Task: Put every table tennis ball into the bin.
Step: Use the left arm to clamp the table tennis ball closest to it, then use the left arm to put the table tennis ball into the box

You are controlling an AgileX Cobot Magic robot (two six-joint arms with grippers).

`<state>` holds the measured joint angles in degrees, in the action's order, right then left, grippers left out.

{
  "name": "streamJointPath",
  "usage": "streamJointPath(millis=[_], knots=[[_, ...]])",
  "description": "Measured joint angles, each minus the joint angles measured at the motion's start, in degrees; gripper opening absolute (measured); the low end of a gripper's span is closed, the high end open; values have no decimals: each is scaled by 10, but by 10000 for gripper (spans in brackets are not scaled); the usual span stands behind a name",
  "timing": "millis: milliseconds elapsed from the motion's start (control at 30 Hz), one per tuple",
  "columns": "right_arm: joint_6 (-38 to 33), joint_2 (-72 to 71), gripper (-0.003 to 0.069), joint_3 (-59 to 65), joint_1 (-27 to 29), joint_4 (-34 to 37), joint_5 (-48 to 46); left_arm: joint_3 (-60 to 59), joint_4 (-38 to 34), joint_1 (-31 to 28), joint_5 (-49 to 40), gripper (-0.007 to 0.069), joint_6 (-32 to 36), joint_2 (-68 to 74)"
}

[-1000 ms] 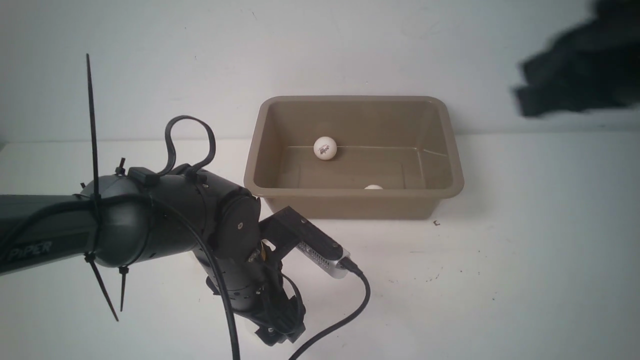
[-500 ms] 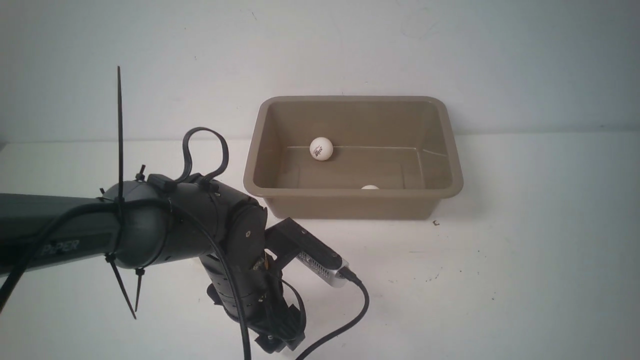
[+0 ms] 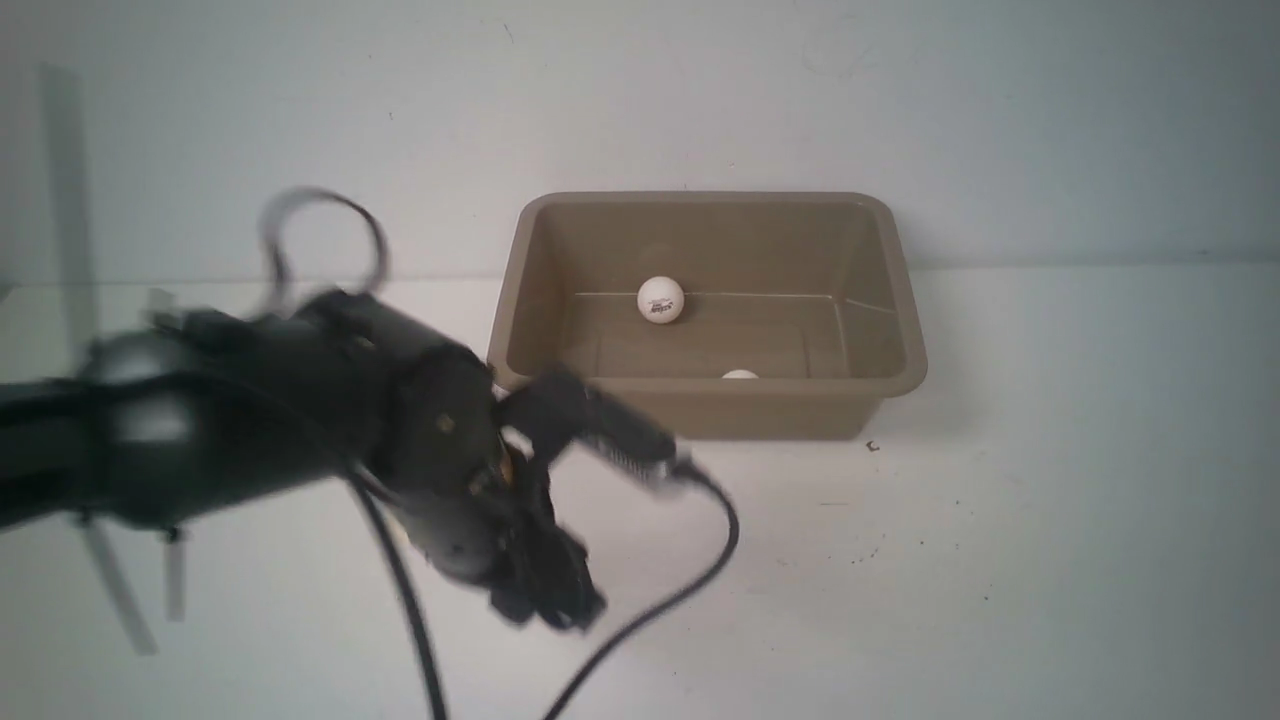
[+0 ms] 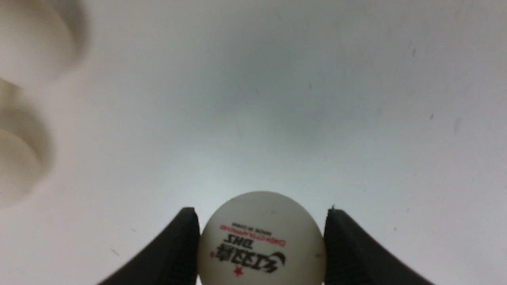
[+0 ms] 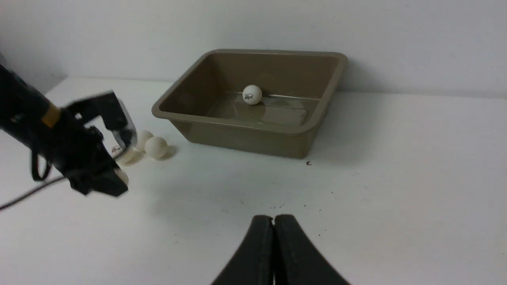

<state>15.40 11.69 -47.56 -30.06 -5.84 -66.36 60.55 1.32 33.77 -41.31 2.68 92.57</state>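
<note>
**Table tennis balls, six counted**
1. gripped ball (image 4: 261, 241): cream-white, with black and red print facing the left wrist camera. It sits between the two black fingers (image 4: 178, 253) of the left hand (image 4: 260, 213), and each finger touches one side of it. It is clear of the worktop.
2. logo ball (image 3: 660, 299): on the bin floor, against the far wall and left of centre, with its dark print facing forward.
3. second binned ball (image 3: 740, 375): inside the bin against the near wall. Only its top shows above the rim.
4. loose balls (image 5: 156, 147): three, bunched together on the worktop just off the bin's left end. One of them is partly hidden by the left arm.

**Bin** (image 3: 700, 197): a taupe rectangular tub with rounded corners and a flared rim. It stands upright at the back of the worktop, close to the white wall.

**Left arm** (image 3: 300, 430): black and motion-blurred. It reaches in front of the bin's left near corner and trails a dark cable (image 3: 690, 590).

**Right hand** (image 5: 273, 219): fingers pressed together with nothing between them, above bare worktop, well apart from the bin and from every ball.

**Worktop**: white, with scattered small dark specks in front of the bin.
</note>
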Motion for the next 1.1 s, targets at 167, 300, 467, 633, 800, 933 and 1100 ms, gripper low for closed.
streamJointPath(millis=[167, 300, 467, 633, 800, 933, 1100], knots=[[-1, 2, -13, 21, 0, -15, 1, 94, 86, 0, 16, 353, -61, -47], [-2, 2, -13, 38, 0, -5, 6, 186, 138, 0, 6, 353, -85, 15], [-10, 2, -13, 47, 0, 22, 23, 289, 151, 0, -26, 353, -87, 133], [-15, 2, -13, 47, 0, 38, 37, 364, 148, 0, -41, 353, -67, 222], [-15, 2, -13, 47, 0, 50, 38, 409, 115, -9, -54, 364, -38, 266], [-17, 2, -13, 47, 0, 58, 40, 417, 92, -23, -59, 477, -32, 270], [-20, 2, -13, 47, 0, 58, 40, 420, 97, -43, -106, 562, -27, 238]])
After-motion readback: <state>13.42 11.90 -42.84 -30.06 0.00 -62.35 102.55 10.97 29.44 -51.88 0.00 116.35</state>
